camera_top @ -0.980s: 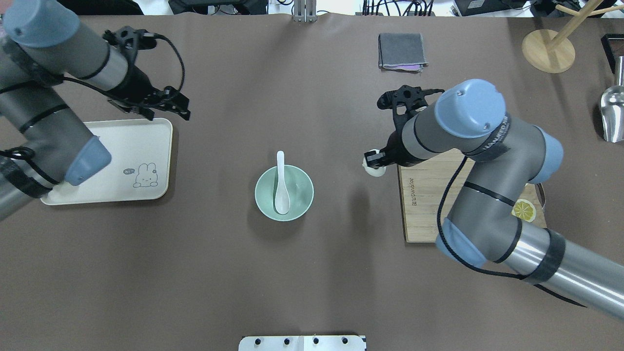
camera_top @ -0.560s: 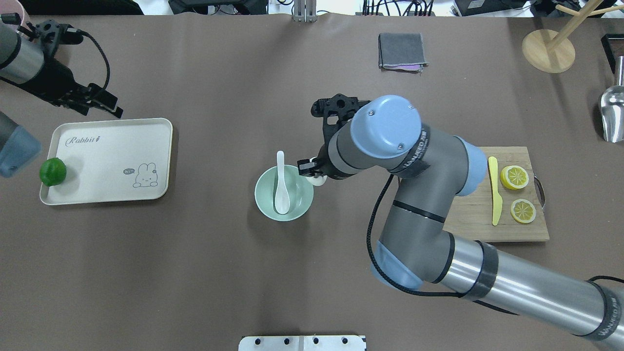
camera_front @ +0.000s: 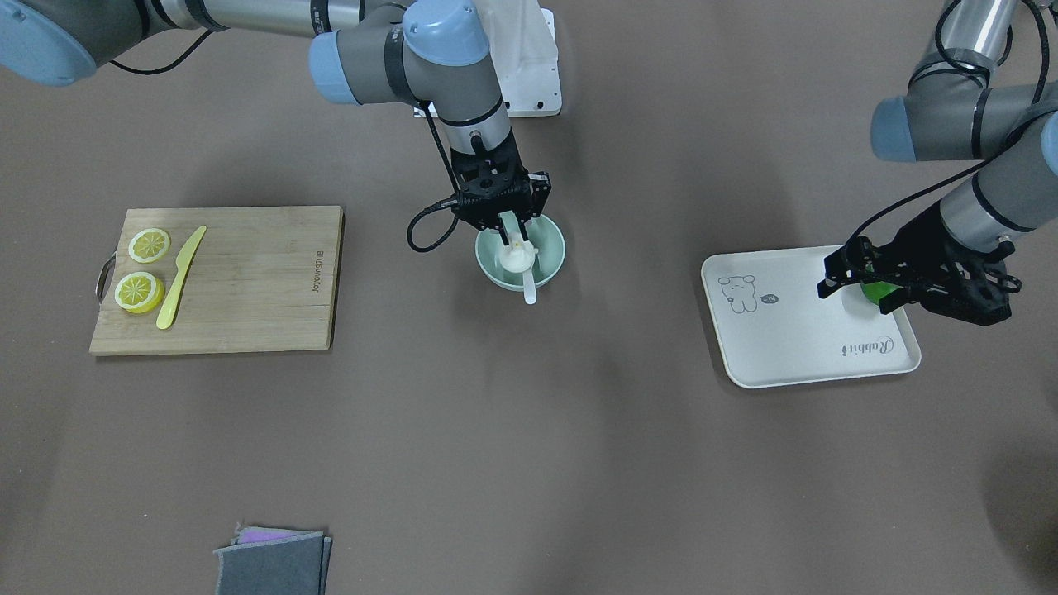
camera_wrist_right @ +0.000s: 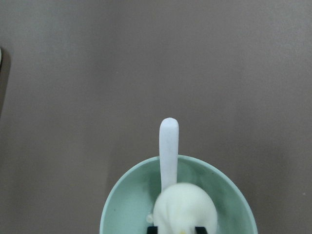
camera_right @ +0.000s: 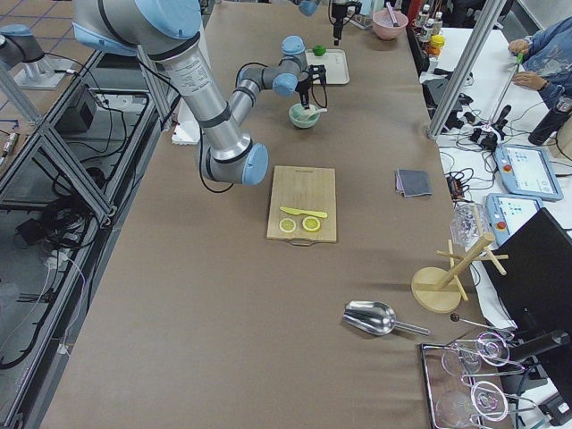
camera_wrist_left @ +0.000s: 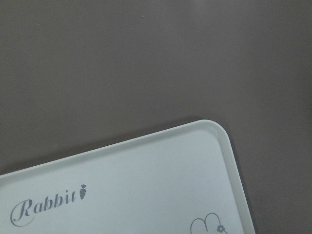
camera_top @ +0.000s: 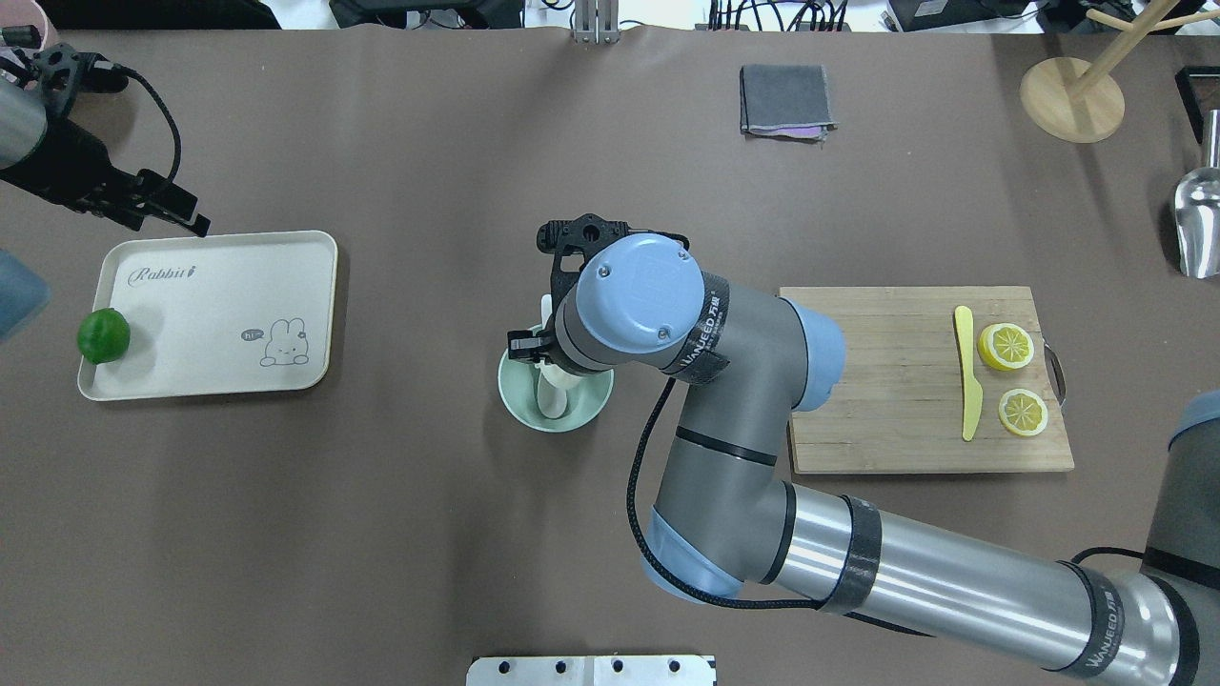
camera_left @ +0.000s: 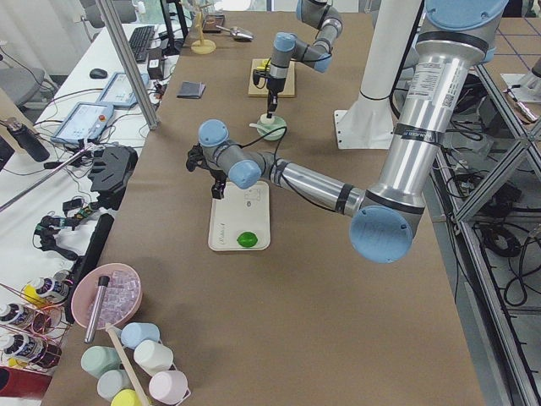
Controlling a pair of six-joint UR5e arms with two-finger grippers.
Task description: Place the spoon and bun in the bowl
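Observation:
The pale mint-green bowl stands mid-table. The white spoon lies in it, with its handle over the rim. My right gripper is straight above the bowl, opening to let go of the white bun, which hangs low inside it over the spoon's scoop. The right wrist view shows the bun between the fingertips, the spoon handle and the bowl. In the overhead view the wrist hides the bun; part of the bowl shows. My left gripper is open and empty, above the table by the tray's far left corner.
A cream rabbit tray at the left holds a green lime. A wooden cutting board at the right carries a yellow knife and lemon slices. A grey cloth, a wooden stand and a metal scoop are at the far side.
My right gripper carried the bun left from the cutting board's edge to over the bowl. My left arm drew back to the left, which uncovered the lime.

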